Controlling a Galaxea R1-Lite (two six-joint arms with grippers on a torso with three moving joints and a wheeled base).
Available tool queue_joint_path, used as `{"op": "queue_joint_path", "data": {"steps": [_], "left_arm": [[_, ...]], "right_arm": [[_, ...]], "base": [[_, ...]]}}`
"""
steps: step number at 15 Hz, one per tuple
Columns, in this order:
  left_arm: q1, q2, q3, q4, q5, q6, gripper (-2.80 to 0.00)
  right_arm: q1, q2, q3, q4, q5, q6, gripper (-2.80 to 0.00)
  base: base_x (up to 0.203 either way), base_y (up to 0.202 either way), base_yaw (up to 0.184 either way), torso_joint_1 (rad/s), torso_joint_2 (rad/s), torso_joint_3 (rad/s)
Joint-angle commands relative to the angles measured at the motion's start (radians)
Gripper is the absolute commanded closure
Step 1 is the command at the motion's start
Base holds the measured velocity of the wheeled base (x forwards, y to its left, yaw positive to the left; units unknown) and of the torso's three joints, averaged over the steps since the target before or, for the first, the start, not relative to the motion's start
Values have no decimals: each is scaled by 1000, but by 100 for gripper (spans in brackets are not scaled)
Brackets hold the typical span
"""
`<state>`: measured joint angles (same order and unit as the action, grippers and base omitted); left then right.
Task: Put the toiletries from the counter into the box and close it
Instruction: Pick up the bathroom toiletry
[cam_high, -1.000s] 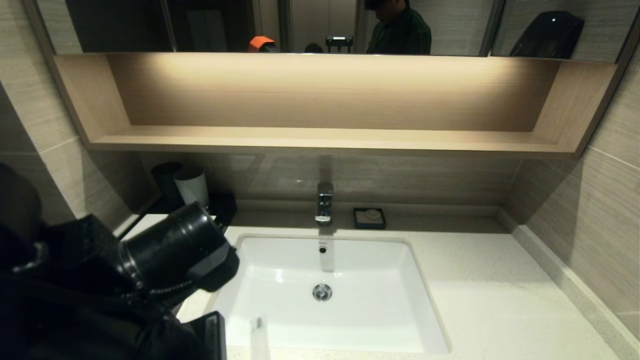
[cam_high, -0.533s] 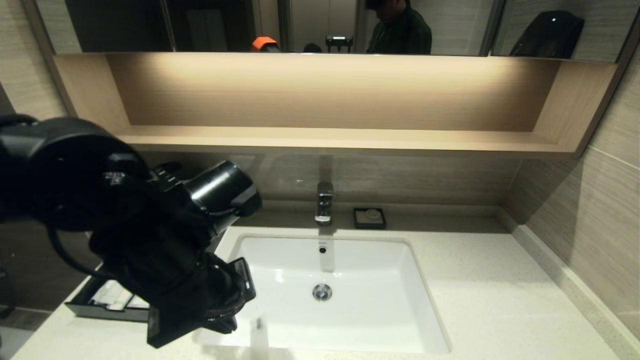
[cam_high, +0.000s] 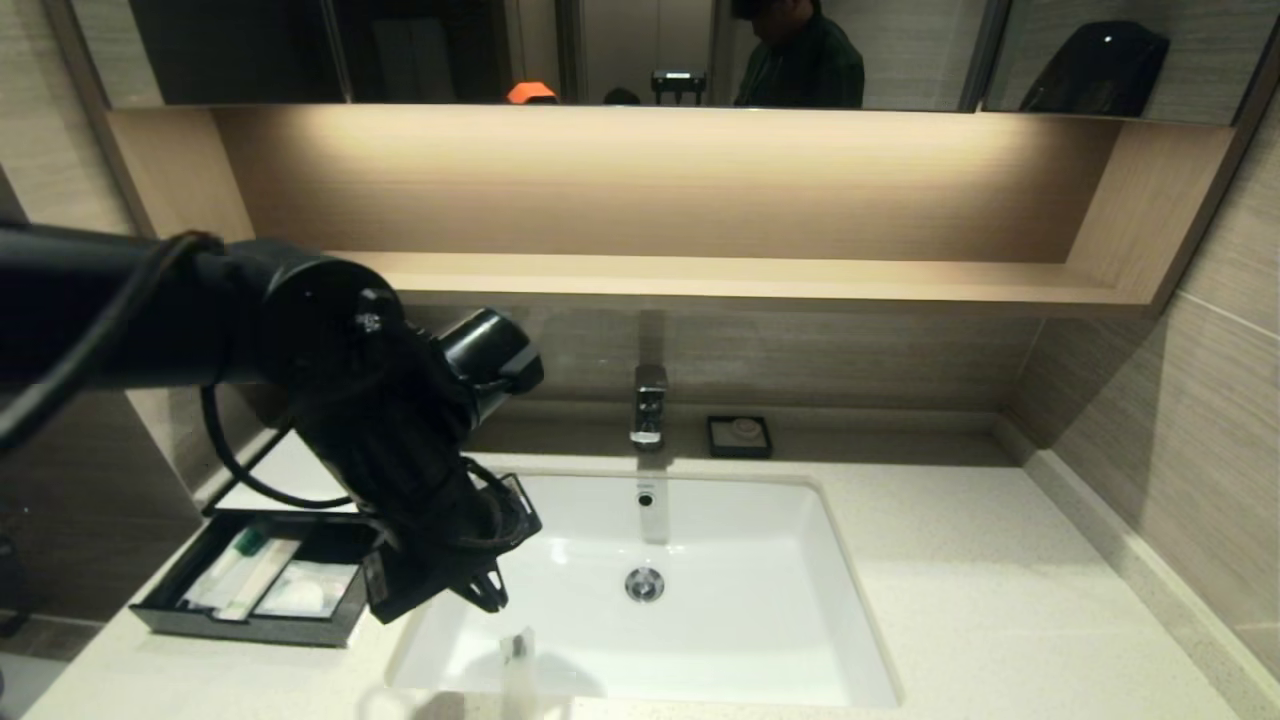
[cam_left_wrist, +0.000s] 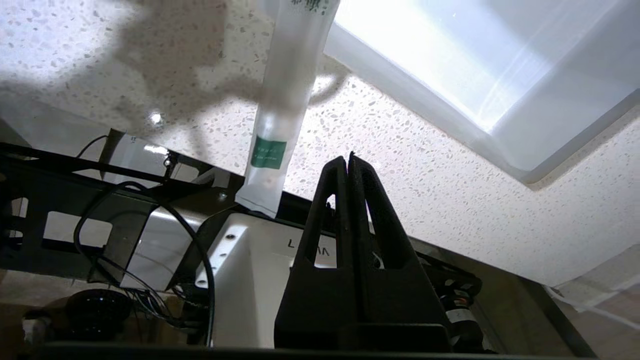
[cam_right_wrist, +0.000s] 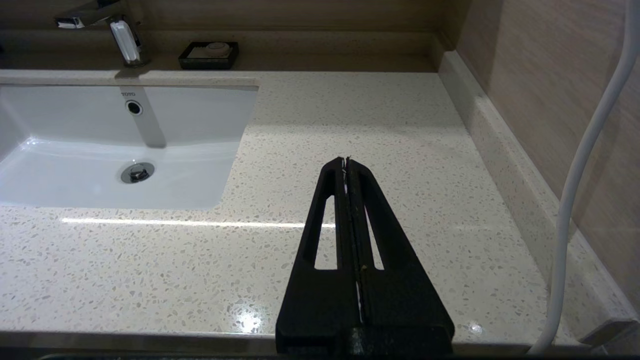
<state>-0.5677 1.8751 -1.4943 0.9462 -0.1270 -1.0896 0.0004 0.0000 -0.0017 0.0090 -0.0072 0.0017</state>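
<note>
The black box's drawer (cam_high: 160, 612) stands pulled out on the counter (cam_high: 1000, 620) left of the basin. In it lie long narrow packets (cam_high: 245, 570) and a square packet with a white round item (cam_high: 305, 592). The box's white top (cam_high: 255, 472) shows behind it. One long pale packet (cam_high: 518, 668) lies on the counter's front edge; in the left wrist view (cam_left_wrist: 280, 125) it has a green label and its end overhangs the edge. My left gripper (cam_high: 488, 592) is shut and empty above the basin's front left corner, near that packet (cam_left_wrist: 348, 157). My right gripper (cam_right_wrist: 346, 160) is shut and empty, low over the counter right of the basin.
The white basin (cam_high: 700, 640) fills the counter's middle, with a faucet (cam_high: 648, 405) behind it. A small black dish with a round piece (cam_high: 739, 436) sits at the back. A wooden shelf (cam_high: 700, 275) runs above. A tiled wall (cam_high: 1180, 420) bounds the right side.
My left arm has swung right, away from the drawer. The drawer and its packets are now uncovered. The gripper now hangs over the basin's front left corner.
</note>
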Motion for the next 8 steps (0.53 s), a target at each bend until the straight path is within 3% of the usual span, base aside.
{"op": "queue_joint_path", "data": {"steps": [1, 8], "left_arm": [[2, 53, -21, 6, 4, -12, 0], [-6, 150, -2, 14, 10, -14, 0]], "right_arm": [[0, 0, 0, 0, 0, 0, 0], [0, 0, 0, 0, 0, 0, 0]], "base": [[0, 0, 0, 0, 0, 0], [0, 0, 0, 0, 0, 0]]}}
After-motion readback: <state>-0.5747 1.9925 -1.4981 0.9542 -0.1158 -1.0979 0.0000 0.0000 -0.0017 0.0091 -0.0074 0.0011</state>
